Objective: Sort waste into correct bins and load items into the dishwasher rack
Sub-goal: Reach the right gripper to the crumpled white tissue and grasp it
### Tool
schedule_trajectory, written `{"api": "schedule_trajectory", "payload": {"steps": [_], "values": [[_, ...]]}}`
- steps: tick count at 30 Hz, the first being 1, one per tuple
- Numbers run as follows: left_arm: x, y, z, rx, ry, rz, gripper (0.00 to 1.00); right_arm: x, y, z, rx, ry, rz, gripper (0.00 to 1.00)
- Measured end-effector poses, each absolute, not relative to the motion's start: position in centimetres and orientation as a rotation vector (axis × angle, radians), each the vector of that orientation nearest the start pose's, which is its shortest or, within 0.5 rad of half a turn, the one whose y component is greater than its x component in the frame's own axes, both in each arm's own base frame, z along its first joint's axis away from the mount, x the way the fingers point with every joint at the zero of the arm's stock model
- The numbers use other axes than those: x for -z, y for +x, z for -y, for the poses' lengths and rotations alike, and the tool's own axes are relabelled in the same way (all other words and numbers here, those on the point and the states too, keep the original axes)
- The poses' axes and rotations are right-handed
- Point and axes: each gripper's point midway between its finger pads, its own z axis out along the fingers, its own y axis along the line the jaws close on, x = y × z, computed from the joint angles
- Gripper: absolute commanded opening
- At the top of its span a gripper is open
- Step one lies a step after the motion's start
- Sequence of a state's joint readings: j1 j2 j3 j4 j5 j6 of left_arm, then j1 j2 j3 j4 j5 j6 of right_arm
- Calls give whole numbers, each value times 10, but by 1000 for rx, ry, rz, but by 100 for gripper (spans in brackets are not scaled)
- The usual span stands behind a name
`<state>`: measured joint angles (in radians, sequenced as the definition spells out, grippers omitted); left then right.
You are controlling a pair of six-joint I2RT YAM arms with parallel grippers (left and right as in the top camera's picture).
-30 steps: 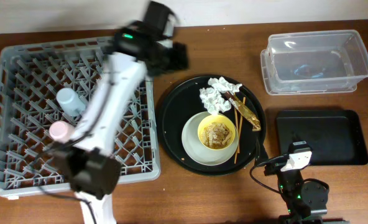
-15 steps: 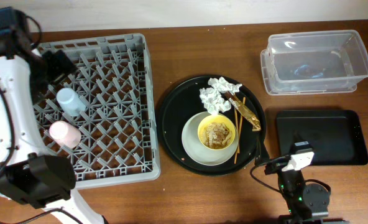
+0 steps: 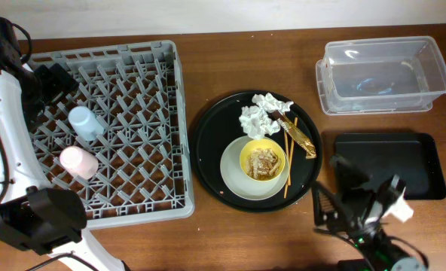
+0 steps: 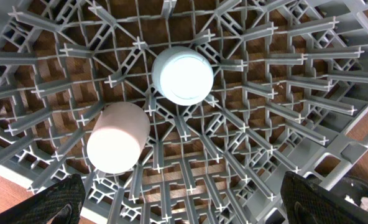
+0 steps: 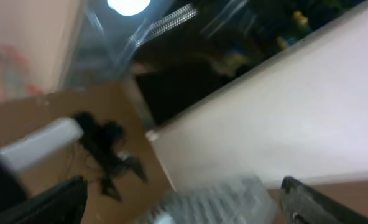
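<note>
The grey dishwasher rack (image 3: 144,162) holds a blue cup (image 3: 85,121) and a pink cup (image 3: 78,161), both upside down; they also show in the left wrist view, blue (image 4: 183,74) and pink (image 4: 117,138). My left gripper (image 3: 53,79) hovers over the rack's far-left corner, open and empty (image 4: 184,211). White napkins (image 3: 262,114), a gold-brown wrapper (image 3: 297,133), two chopsticks (image 3: 287,162) and a yellow bowl (image 3: 263,160) of food scraps on a pale plate (image 3: 233,177) lie on the round black tray (image 3: 206,143). My right gripper (image 3: 336,192), blurred, is open near the front right.
The clear tub (image 3: 381,71) stands at the back right, and the grey rack shows faintly in the blurred right wrist view (image 5: 215,199). The flat black tray (image 3: 392,162) lies in front of it, just right of my right gripper. Bare wooden table lies between rack and round tray.
My left arm has swung from the rack's back right corner to its far left side. My right arm has tilted up and shifted at the front right edge.
</note>
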<state>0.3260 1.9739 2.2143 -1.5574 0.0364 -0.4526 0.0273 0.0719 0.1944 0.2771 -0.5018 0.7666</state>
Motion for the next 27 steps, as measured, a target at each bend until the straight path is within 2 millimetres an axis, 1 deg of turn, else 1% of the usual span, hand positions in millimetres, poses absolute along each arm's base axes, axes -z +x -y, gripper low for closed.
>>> {"api": "schedule_trajectory", "payload": {"steps": [2,4,5,7,8,10,11,13,14,17,18,20,22,23,24,26,27], "values": [[-235,389,-125,74,-1091,-2677,100,-310,214,-85,-860,25,-1494,99],[-235,389,-125,73,-1091,-2678,99,-300,228,-83,-753,13,-1729,99],[-235,389,-126,71,-1090,-2675,99,-297,238,-84,-711,-10,-1876,99],[-235,389,-126,71,-1091,-2677,99,-290,257,-86,-669,-50,-2108,99],[-235,389,-126,70,-1091,-2677,99,-290,272,-91,-663,-92,-2240,99],[-235,389,-126,69,-1091,-2676,99,-288,294,-107,-665,-179,-2385,99],[-235,389,-126,69,-1091,-2677,99,-287,305,-118,-664,-227,-2443,99],[-235,389,-125,71,-1092,-2678,99,-283,323,-138,-649,-313,-2505,99],[-235,389,-125,71,-1092,-2678,99,-277,330,-150,-631,-362,-2546,99],[-235,389,-125,71,-1091,-2678,100,-252,346,-187,-566,-503,-2627,99],[-235,389,-125,71,-1091,-2678,99,-239,350,-203,-560,-557,-2648,99],[-235,389,-125,70,-1092,-2678,99,-208,349,-224,-560,-631,-2722,99],[-235,389,-125,71,-1091,-2678,99,-186,347,-232,-551,-662,-2783,99],[-235,389,-125,71,-1091,-2678,99,-172,346,-234,-543,-671,-2825,99],[-235,389,-125,71,-1091,-2678,99,-159,347,-235,-535,-663,-2864,99],[-235,389,-125,71,-1091,-2678,99,-141,350,-233,-502,-639,-2915,99],[-235,389,-125,71,-1091,-2678,99,-132,352,-229,-458,-626,-2938,96]]}}
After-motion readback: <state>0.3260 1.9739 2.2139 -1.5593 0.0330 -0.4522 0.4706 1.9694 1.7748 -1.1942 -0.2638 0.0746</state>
